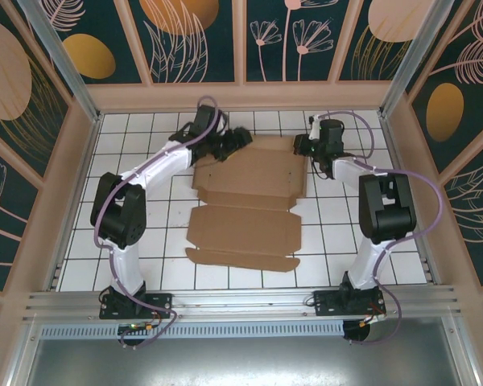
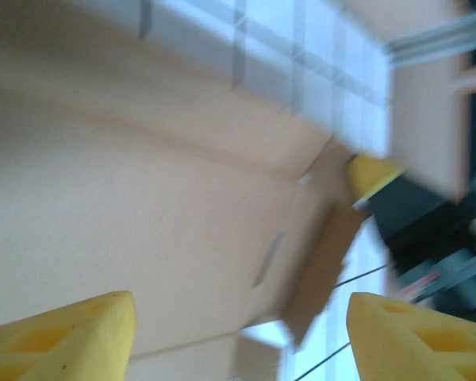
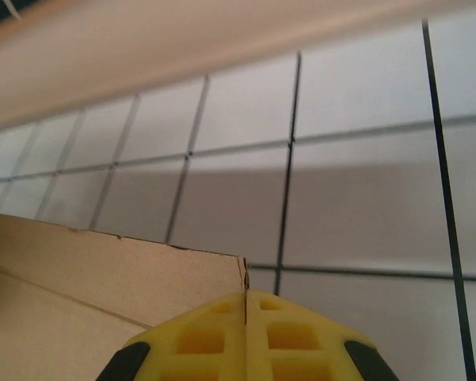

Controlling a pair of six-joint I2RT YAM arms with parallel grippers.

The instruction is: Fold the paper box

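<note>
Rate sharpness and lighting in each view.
Top view: sharp, evenly lit, cardboard sheet crisp. Left wrist: heavy motion blur smears the sheet but not the open yellow jaws. Right wrist: tiles sharp, crossed by a soft shadow band.

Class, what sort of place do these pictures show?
Probably a robot test booth: left arm and right arm bolted to a rail, tiled table walled by patterned panels, cardboard box laid out.

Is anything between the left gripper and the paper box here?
Nothing visible does. The left gripper is open over the far left corner of the paper box, with bare cardboard showing between its fingers. The right gripper, shut on the far right flap edge, is off to the side.
</note>
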